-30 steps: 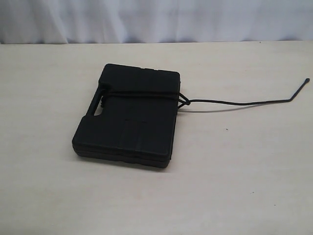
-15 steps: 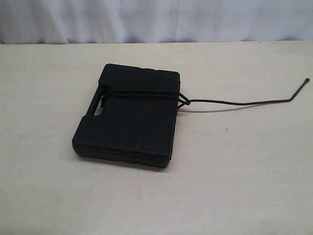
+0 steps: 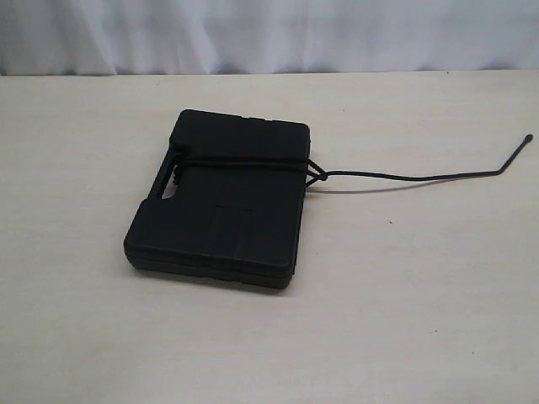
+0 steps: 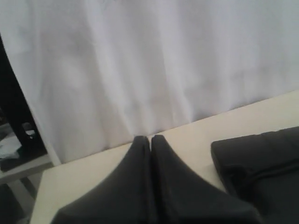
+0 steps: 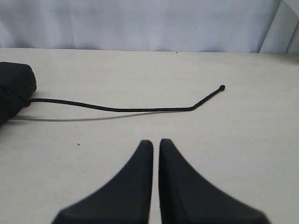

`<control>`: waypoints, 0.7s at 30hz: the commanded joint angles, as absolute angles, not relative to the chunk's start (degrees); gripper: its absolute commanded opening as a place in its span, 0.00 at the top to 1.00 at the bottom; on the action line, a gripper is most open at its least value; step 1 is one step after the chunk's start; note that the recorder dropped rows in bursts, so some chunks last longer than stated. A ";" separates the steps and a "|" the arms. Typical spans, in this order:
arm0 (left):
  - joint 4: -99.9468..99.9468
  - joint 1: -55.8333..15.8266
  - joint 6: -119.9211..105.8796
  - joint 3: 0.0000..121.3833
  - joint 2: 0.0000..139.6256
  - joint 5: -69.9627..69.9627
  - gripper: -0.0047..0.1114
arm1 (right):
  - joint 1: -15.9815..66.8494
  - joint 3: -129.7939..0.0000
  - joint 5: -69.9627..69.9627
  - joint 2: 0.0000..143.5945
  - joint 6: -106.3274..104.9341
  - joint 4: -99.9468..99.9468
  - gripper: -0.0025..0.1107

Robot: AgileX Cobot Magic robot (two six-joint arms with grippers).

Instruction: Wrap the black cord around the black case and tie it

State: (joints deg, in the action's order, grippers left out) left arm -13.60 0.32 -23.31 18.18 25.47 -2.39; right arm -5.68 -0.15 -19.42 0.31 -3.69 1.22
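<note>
The black case (image 3: 223, 202) lies flat on the table, left of the middle, with its handle slot at its left end. The black cord (image 3: 404, 178) runs across the case's top and is knotted at the case's right edge (image 3: 316, 174). Its free tail trails right over the table to a knobbed end (image 3: 528, 136). Neither arm shows in the exterior view. My left gripper (image 4: 150, 138) is shut and empty, with a corner of the case (image 4: 261, 163) beside it. My right gripper (image 5: 156, 143) is shut and empty, short of the cord's tail (image 5: 121, 109).
A pale beige table (image 3: 404, 303) bears everything. A white curtain (image 3: 269, 34) hangs along its far edge. In the left wrist view a dark stand and a low shelf (image 4: 18, 149) show beyond the table's end.
</note>
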 commanded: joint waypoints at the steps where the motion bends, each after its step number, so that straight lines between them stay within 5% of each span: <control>1: -11.02 0.86 -24.44 9.20 17.80 7.14 0.96 | -6.01 0.00 -19.60 0.00 -3.58 0.62 0.94; 7: -11.02 0.95 -24.66 0.00 6.77 11.10 0.96 | -6.01 0.00 -19.60 0.00 -3.58 0.62 0.94; 10: -11.02 0.95 -28.79 0.00 0.88 1.96 0.96 | -6.01 0.00 -19.60 0.00 -3.58 0.62 0.94; 21: -10.29 5.42 -25.00 0.00 0.00 -7.51 0.96 | -6.01 0.00 -19.60 0.00 -3.58 0.62 0.94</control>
State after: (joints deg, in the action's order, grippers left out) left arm -9.71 5.25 -27.52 0.15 0.15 -6.98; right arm -5.68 -0.15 -19.56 0.31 -3.69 1.22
